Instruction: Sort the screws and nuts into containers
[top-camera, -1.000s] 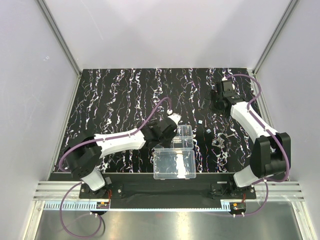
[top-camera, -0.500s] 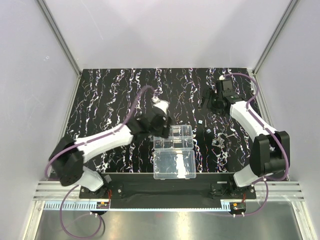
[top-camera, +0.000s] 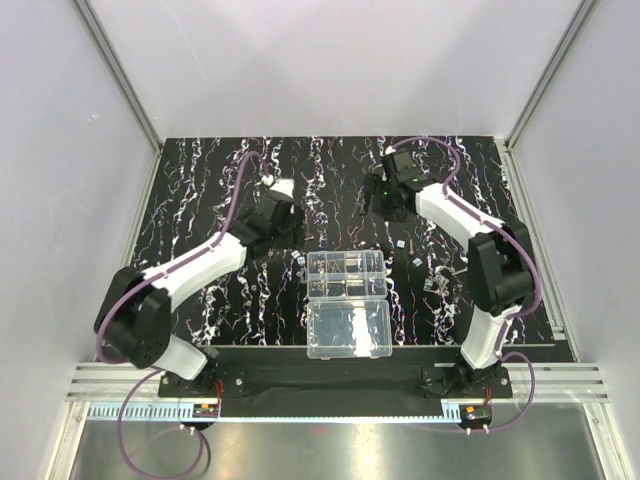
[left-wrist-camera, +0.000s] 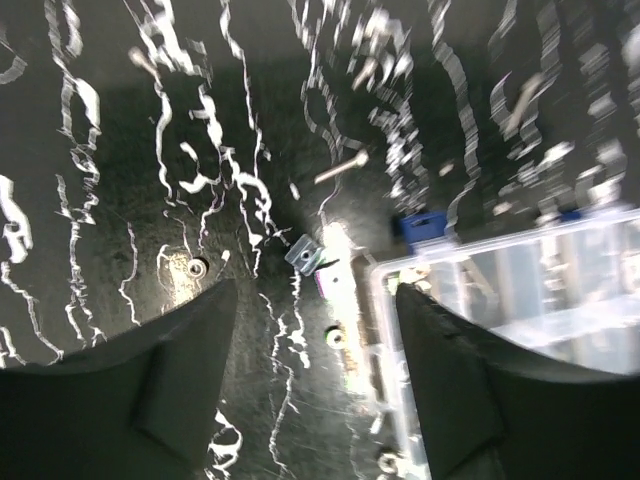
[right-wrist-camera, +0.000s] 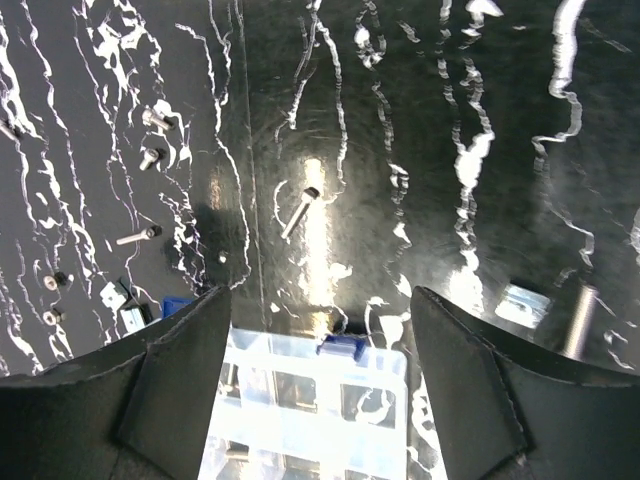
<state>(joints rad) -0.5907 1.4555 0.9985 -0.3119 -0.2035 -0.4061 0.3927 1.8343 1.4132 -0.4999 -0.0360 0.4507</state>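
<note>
Screws and nuts lie scattered on the black streaked mat. In the left wrist view a long screw (left-wrist-camera: 340, 167), a square nut (left-wrist-camera: 303, 256) and round nuts (left-wrist-camera: 336, 338) lie just left of the clear organizer box (left-wrist-camera: 520, 270). My left gripper (left-wrist-camera: 315, 300) hangs open above them, holding nothing. From above, it (top-camera: 285, 232) is behind and left of the containers (top-camera: 346, 275). My right gripper (top-camera: 383, 205) hovers open behind the box. In its own view the right gripper (right-wrist-camera: 320, 295) is empty, with a screw (right-wrist-camera: 298, 212) ahead of it and the box (right-wrist-camera: 310, 400) below.
The box's plain lid half (top-camera: 348, 328) lies open toward the arm bases. More screws (top-camera: 435, 283) lie right of the box, and some (right-wrist-camera: 150, 157) lie on its left. A square nut (right-wrist-camera: 523, 300) sits by the right finger. Grey walls ring the mat.
My left arm swung from over the box to the back left and its jaws opened. My right arm moved from the back right corner to behind the box.
</note>
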